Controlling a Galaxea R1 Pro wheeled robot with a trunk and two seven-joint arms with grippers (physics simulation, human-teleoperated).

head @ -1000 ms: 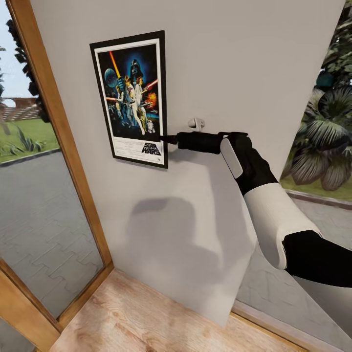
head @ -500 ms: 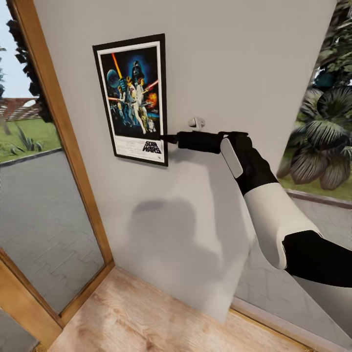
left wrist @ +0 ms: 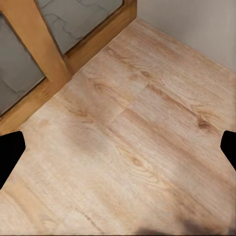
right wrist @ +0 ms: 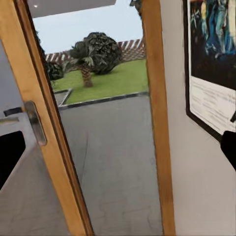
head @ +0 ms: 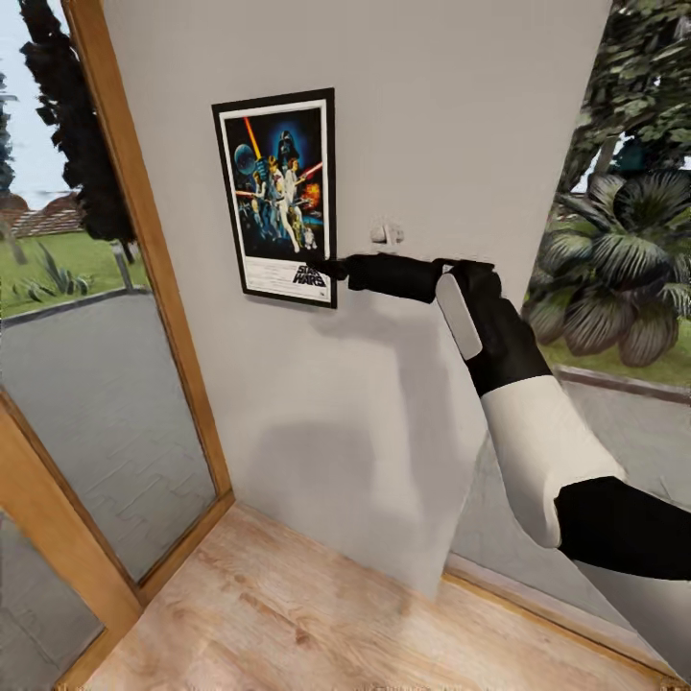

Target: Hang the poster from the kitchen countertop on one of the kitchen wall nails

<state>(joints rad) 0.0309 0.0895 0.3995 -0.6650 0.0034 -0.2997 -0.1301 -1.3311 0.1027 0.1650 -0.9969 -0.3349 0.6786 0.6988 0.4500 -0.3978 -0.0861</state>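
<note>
Here the poster (head: 280, 197) sits flat on the pale wall (head: 451, 115), upper centre-left of the head view, just right of the wooden door frame (head: 144, 240). The right end effector (head: 326, 270) is at its lower right corner; whether it still touches the frame I cannot tell. In my judgement the step is drawing the open right end effector away from the poster, already hung on a nail, which is too small to make out. Doing it well means keeping the poster flush to the wall and checking it hangs after letting go. Its long axis runs up-down in the frame, nearly vertical, printed face out toward the camera, title at the bottom. The left end effector (left wrist: 118, 147) faces the wood floor (left wrist: 128, 142), fingers spread.
</note>
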